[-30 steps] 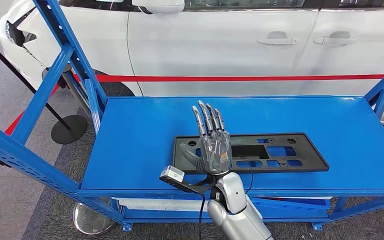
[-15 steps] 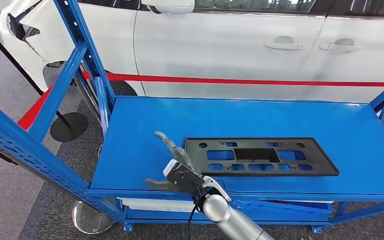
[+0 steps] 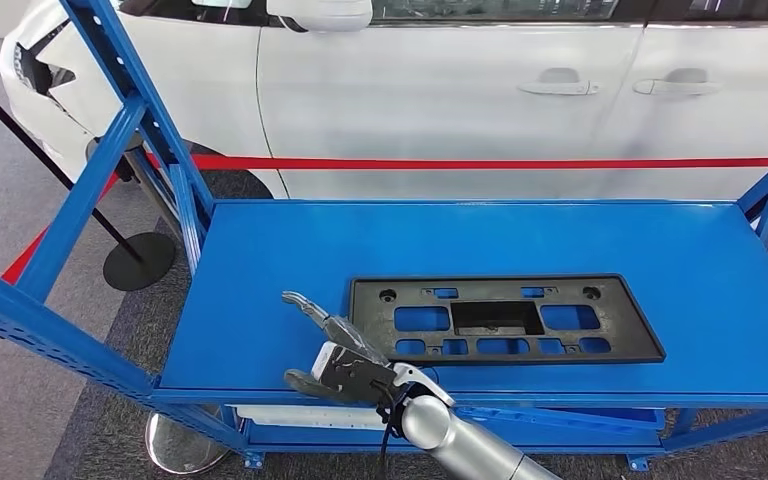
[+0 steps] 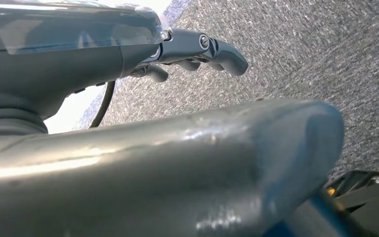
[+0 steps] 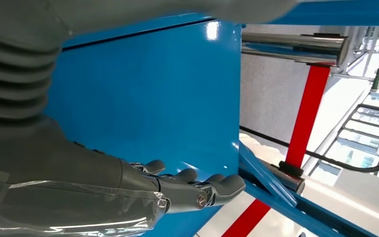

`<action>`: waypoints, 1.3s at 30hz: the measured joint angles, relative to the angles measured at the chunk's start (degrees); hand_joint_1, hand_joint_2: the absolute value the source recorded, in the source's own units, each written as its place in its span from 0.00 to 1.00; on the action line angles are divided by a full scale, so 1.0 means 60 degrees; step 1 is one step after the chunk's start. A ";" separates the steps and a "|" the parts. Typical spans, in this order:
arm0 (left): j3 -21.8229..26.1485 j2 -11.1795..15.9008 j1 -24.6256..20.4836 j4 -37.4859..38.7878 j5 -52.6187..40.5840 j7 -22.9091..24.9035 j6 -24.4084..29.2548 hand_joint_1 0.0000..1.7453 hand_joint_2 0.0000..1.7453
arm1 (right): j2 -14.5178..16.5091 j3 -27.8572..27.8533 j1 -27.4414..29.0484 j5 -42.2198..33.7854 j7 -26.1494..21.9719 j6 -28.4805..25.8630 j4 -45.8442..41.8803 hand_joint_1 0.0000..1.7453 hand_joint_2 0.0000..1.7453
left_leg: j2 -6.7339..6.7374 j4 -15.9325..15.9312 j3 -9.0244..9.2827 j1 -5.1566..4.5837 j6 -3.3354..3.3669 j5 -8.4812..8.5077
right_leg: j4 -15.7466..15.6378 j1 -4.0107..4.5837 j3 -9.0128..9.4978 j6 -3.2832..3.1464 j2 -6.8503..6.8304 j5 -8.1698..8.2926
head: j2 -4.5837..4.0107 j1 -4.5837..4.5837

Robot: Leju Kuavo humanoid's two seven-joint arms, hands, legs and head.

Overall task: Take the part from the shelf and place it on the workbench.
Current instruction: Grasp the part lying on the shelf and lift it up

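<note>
Lying flat: part (image 3: 505,320) on workbench (image 3: 260,320) | right robot hand (image 3: 345,350) apparently empty, fingers apart, palm hidden | left robot hand (image 4: 128,54) empty

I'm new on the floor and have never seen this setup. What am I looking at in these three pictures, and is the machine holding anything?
This is a humanoid robot with two silver arms, each ending in a many-fingered hand. The wide picture comes from a camera high on its body, looking down at a blue shelf beside a white car. On the shelf lies a flat black plastic part with cut-outs. The right hand is at the shelf's front edge, just left of the part, with fingers apart, holding nothing. The other two pictures come from cameras at the wrists. The right wrist view shows that hand over the blue surface. The left wrist view shows the left hand above grey carpet, also holding nothing.
</note>
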 joint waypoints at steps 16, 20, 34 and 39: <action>0.0010 0.0038 -0.0007 0.0000 0.0160 -0.0055 0.0038 0.00 0.00 | -0.0081 0.0268 -0.0056 0.2725 0.0402 -0.2770 -0.0136 0.00 1.00 | -0.0007 -0.2404 0.1061 -0.0025 0.0496 0.1011 | 0.1929 -0.0023 -0.0899 0.0449 0.0025 -0.0696 | 0.0000 0.0021; 0.0015 0.0025 -0.0013 0.0000 0.0171 -0.0024 0.0039 0.00 0.00 | -0.0088 0.0526 -0.0060 0.4685 0.0621 -0.4216 -0.0484 0.00 1.00 | -0.0014 -0.2384 0.1075 -0.0068 0.0352 0.0970 | 0.0074 0.0058 -0.0044 0.0284 0.0027 -0.0030 | 0.0000 0.0014; 0.0018 0.0036 -0.0020 0.0000 0.0173 -0.0020 0.0063 0.00 0.00 | -0.0218 0.1173 -0.0080 0.7061 0.1350 -0.5537 -0.0902 0.00 1.00 | 0.0002 -0.2048 0.0928 -0.0014 0.0101 0.0924 | 0.0086 0.0035 0.0044 0.0113 0.0011 -0.0109 | 0.0000 0.0003; 0.0020 0.0049 -0.0021 0.0000 0.0138 -0.0029 0.0096 0.00 0.00 | -0.0397 0.1303 -0.0131 0.8433 0.1997 -0.5576 -0.0890 0.00 1.00 | -0.0011 -0.2370 0.1027 -0.0009 0.0358 0.0992 | 0.0252 0.0040 -0.0054 0.0350 0.0009 -0.0246 | 0.0000 0.0013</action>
